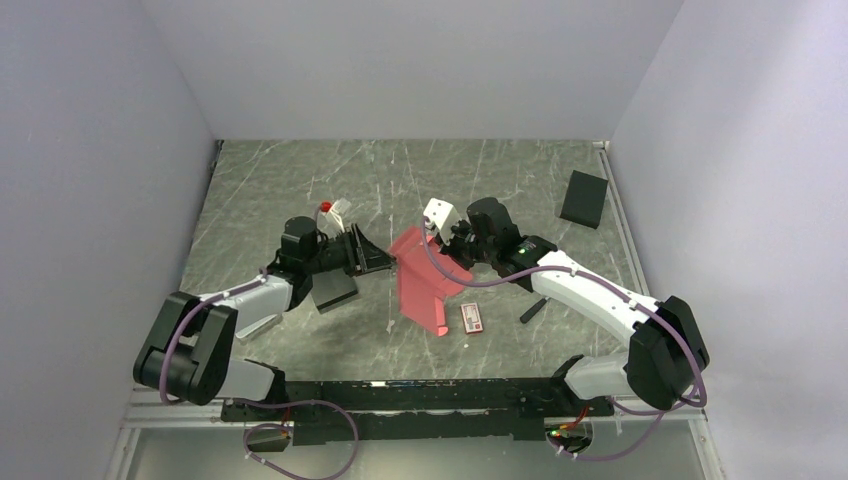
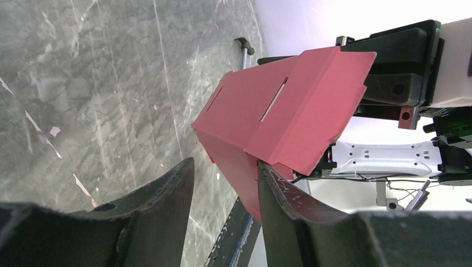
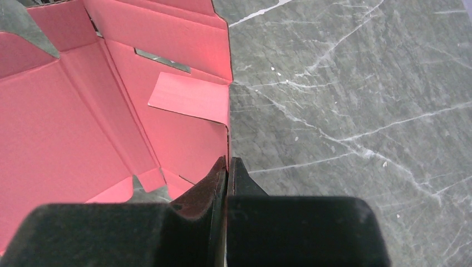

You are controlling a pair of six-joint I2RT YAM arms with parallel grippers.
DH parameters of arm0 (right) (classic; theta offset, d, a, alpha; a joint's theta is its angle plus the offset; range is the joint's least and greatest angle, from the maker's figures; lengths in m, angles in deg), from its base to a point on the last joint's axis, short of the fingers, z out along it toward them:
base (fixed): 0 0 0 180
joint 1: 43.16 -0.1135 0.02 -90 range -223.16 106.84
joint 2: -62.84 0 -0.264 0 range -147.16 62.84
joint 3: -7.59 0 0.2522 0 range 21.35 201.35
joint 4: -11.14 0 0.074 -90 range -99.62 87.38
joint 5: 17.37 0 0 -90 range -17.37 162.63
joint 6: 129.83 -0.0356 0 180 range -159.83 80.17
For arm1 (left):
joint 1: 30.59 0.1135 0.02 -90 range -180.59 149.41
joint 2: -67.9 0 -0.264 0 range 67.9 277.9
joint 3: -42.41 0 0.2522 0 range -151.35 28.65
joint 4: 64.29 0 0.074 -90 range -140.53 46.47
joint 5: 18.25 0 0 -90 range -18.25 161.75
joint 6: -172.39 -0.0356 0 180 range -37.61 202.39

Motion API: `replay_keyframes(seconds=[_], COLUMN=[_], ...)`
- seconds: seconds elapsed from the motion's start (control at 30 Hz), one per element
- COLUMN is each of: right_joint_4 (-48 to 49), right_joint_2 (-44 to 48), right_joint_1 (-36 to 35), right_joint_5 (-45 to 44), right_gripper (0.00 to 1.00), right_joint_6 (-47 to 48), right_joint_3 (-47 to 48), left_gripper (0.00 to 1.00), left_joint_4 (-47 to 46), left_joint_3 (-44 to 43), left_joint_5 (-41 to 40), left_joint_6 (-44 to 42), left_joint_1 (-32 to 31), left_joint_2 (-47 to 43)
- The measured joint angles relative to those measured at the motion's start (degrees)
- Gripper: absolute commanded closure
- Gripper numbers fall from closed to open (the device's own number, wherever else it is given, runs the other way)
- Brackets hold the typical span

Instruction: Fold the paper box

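The red-pink paper box (image 1: 425, 283) is a partly folded die-cut sheet, held off the table between the two arms. My right gripper (image 1: 447, 247) is shut on the edge of one upright wall (image 3: 225, 142), with the box's open inside (image 3: 67, 128) to the left of its fingers. My left gripper (image 1: 385, 262) is open at the sheet's left side. In the left wrist view the box (image 2: 289, 105) hangs in front of the left gripper (image 2: 222, 169). One fingertip (image 2: 267, 172) touches a lower panel and the other (image 2: 181, 172) is apart from it.
A larger black box (image 1: 584, 198) lies at the back right. A small red-and-white packet (image 1: 472, 317) lies just right of the sheet's near end. A short dark tool (image 1: 532, 310) lies beside the right forearm. Walls enclose the grey marble table (image 1: 300, 180).
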Motion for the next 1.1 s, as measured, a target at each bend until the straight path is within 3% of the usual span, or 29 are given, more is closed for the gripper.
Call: replay_keyframes(seconds=[1.1], right_joint_4=[0.0], right_joint_2=[0.0], right_joint_1=[0.0], right_joint_5=[-1.1], right_gripper=[1.0], right_joint_6=[0.0], right_joint_3=[0.0], left_gripper=[0.48], left_joint_4=[0.4], left_joint_3=[-0.2], left_joint_5=[-0.4], left_joint_6=[5.8], left_joint_1=[-1.5], left_joint_2=[-0.6])
